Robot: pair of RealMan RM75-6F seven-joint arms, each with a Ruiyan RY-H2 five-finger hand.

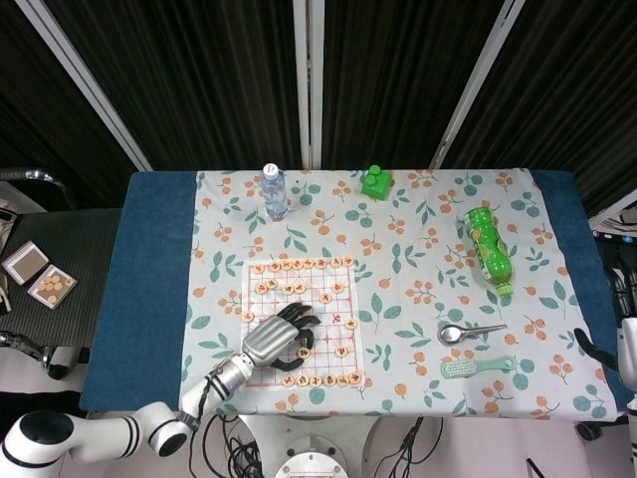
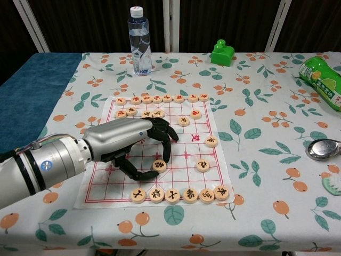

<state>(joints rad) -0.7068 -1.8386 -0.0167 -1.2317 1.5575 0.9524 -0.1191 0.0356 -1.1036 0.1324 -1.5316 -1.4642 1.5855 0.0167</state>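
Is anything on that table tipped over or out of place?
Yes: the green bottle lies on its side at the right of the table, while the water bottle stands upright. On the chess board, several pieces sit scattered mid-board; the left hand pinches one chess piece.

Dark ribbed wall panels (image 1: 199,80) (split by pale slanted bars) back the blue-edged table (image 1: 149,289).

- The left robot hand (image 2: 139,145) arches over the chess board (image 2: 115,188), fingers touching one chess piece (image 2: 159,166).
- A near row of pieces (image 2: 179,194) lies just beside it; the far row (image 2: 162,98) bounds the other side.
- Board squares to its right hold scattered pieces.
- The bench (image 2: 250,154) between board and spoon (image 2: 324,149) lies bare.
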